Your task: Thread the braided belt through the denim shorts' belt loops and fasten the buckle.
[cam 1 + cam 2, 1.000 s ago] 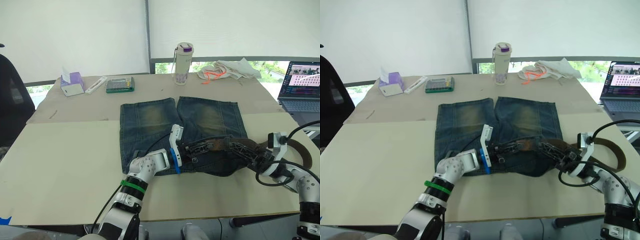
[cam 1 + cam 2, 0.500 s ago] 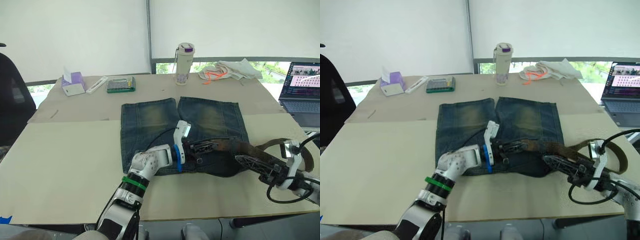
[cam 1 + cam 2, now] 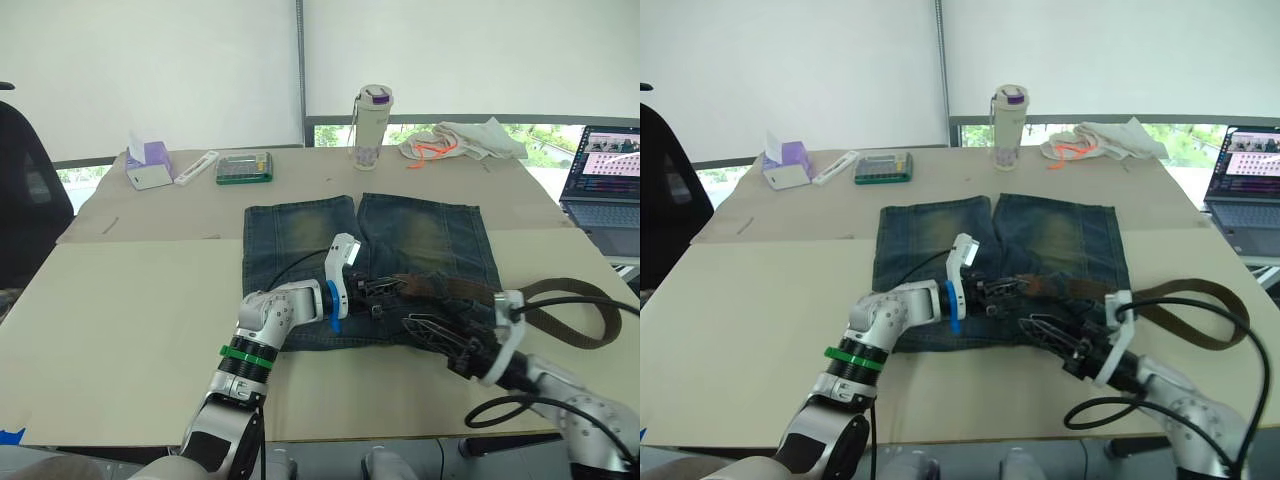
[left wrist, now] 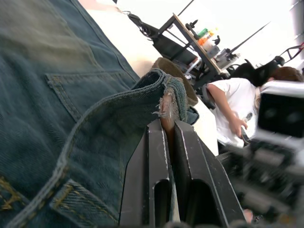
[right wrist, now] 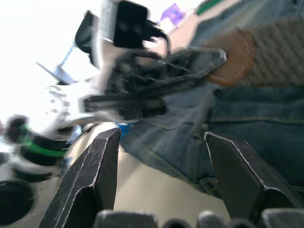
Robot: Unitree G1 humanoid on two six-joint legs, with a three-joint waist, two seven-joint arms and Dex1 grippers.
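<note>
Braided belt (image 3: pixel 455 287) lying across denim shorts (image 3: pixel 300 235) waistband mid-table, left gripper (image 4: pixel 167 130) pinched on belt's leather end, right gripper (image 3: pixel 432 330) spread wide, moved in from the right, bottle (image 3: pixel 368 127) and laptop (image 3: pixel 605 160) well apart

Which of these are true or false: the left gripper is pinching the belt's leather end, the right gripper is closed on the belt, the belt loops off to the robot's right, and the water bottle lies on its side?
1. The left gripper is shut on the leather end of the braided belt. True.
2. The right gripper is shut on the braided belt. False: its fingers are spread open, holding nothing.
3. The braided belt curls into a loop to the robot's right of the denim shorts. True.
4. The water bottle lies on its side. False: it stands upright beyond the shorts.
</note>
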